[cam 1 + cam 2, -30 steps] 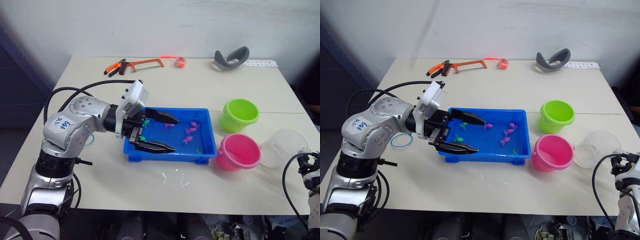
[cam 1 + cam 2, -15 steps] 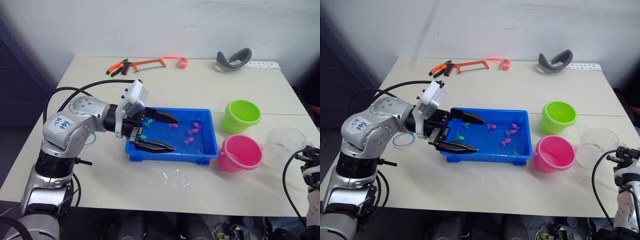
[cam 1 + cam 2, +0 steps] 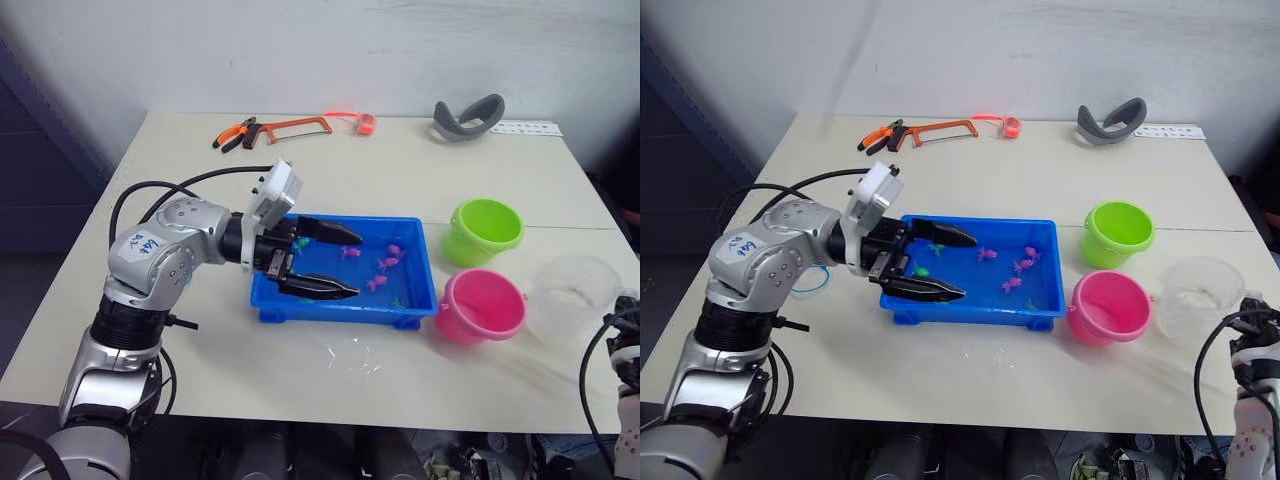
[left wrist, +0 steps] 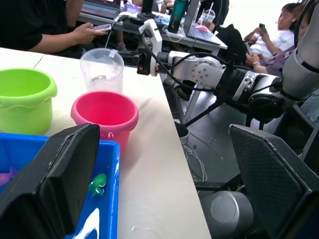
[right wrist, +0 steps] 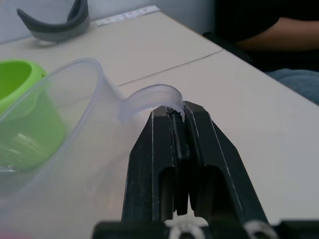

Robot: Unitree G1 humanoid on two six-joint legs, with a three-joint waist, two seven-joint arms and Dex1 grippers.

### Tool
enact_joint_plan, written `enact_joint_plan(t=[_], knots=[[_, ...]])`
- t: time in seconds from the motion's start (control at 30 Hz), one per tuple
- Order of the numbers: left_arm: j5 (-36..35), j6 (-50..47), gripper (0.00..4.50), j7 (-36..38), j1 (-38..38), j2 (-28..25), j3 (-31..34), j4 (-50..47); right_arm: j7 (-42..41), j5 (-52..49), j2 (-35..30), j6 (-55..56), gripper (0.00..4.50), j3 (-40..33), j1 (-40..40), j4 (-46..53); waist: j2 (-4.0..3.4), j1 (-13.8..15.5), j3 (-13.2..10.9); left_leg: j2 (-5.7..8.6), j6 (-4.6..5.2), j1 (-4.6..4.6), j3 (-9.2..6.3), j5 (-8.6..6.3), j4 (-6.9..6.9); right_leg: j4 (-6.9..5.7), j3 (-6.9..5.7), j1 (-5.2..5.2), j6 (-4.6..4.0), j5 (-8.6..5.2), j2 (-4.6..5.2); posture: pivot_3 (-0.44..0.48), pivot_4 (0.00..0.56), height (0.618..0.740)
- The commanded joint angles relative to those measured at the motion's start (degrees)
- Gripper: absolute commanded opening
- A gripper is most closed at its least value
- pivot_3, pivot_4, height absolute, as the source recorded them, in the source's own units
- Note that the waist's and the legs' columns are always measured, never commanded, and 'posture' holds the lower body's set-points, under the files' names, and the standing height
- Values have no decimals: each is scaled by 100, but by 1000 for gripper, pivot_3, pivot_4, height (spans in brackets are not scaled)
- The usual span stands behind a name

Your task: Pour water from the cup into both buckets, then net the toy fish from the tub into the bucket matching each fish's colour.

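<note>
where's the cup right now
The cup stands upright at the table's right edge, just right of the pink bucket, its handle pinched by the right end effector.

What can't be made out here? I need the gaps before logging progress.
- Water level in the pink bucket and green bucket: head views too small to tell.
- Net: mostly behind the left arm.
- Cup contents: right wrist view unclear.

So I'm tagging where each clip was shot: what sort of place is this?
Likely a shared robotics lab or workshop: a hacksaw and pliers lie on the pale table, and seated people are at desks off to its right.
</note>
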State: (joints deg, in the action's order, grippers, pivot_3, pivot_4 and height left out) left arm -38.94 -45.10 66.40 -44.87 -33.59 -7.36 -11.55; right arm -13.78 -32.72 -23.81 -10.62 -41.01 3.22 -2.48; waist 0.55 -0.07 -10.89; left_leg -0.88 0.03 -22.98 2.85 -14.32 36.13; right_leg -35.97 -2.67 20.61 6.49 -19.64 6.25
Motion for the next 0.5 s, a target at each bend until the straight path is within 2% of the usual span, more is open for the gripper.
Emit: enact_joint_plan(t=[0.03,0.27,0.5], knots=[[127,294,4500,239,-75,225,-210,373,415,-579,66,-225,81,-599,429,1580,-4,11,-2,0,0,0,0,0,0,0,0,0,0,0,0,0,150,740],[354,622,4500,426,-155,398,-419,676,697,-982,-92,-745,81,-800,895,2879,-6,6,-3,0,1,-6,0,0,-1,0,0,5,0,0,0,0,150,740],[581,919,4500,481,-190,560,-549,942,539,-327,-708,-1137,81,-629,1449,3735,-13,1,-3,0,2,-8,0,0,-1,-1,1,7,0,0,0,0,150,740]])
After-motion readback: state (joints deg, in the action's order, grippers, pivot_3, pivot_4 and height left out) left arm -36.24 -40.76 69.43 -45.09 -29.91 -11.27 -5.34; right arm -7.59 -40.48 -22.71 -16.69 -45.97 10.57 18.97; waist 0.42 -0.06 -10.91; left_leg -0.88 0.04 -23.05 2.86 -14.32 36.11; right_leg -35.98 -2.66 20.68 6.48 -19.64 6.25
